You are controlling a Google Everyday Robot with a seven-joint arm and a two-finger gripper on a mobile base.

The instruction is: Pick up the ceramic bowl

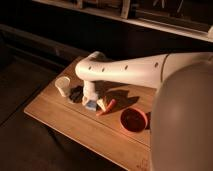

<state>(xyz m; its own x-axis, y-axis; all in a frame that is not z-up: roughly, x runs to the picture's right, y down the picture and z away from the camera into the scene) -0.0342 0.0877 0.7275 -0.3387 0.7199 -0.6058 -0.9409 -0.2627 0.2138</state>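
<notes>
The ceramic bowl (134, 119) is round, shallow and red-orange. It sits on the wooden table (65, 120) near the right front, just left of my own body. My gripper (90, 103) hangs from the white arm (130, 71) and points down at the table's middle. It is well to the left of the bowl and apart from it. An orange-red elongated item (106, 106) lies just right of the gripper.
A small white cup (62, 85) stands at the table's left. A dark object (76, 94) lies between the cup and the gripper. My large white body (185, 125) blocks the right side. Dark shelving runs behind the table.
</notes>
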